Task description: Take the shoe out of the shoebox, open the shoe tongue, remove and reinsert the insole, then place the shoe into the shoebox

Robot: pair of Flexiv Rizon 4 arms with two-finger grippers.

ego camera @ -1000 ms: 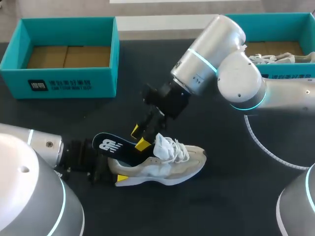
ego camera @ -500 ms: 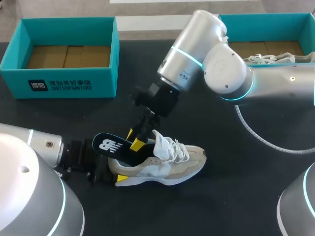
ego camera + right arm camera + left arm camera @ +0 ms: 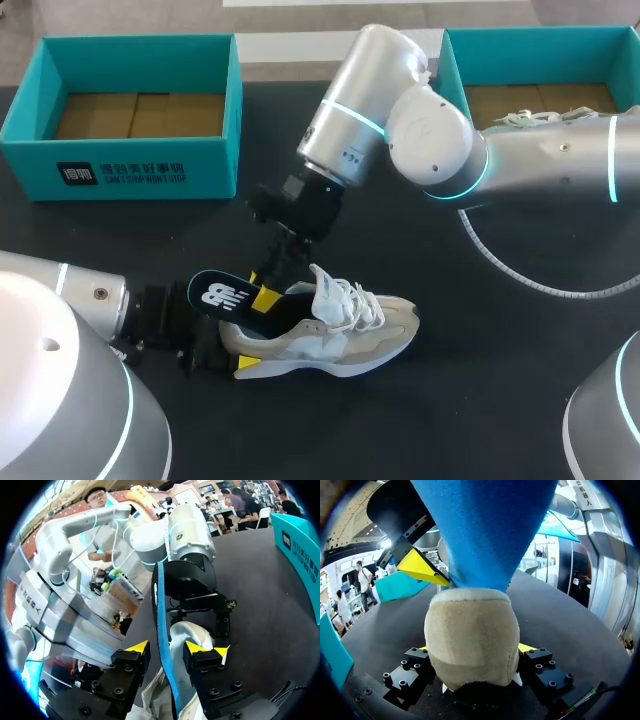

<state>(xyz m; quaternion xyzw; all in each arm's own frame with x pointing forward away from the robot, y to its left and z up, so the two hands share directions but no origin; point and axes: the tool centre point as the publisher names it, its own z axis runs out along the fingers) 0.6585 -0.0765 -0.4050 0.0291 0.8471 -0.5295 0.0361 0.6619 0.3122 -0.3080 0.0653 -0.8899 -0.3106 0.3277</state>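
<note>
While my left gripper (image 3: 474, 652) squeezes the back of the shoe (image 3: 340, 335) on the table (image 3: 480, 400), out of the box (image 3: 140, 165), my right gripper (image 3: 166, 650) stands open around the half-out insole (image 3: 225, 297), so pulling it free, putting it back and boxing are left.

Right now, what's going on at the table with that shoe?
The shoe sits on the table. The left gripper is shut on its heel. The insole sticks partway out of the heel end. The right gripper has its open fingers on either side of the insole, with a gap showing on both sides, so it isn't pinched yet.
</note>
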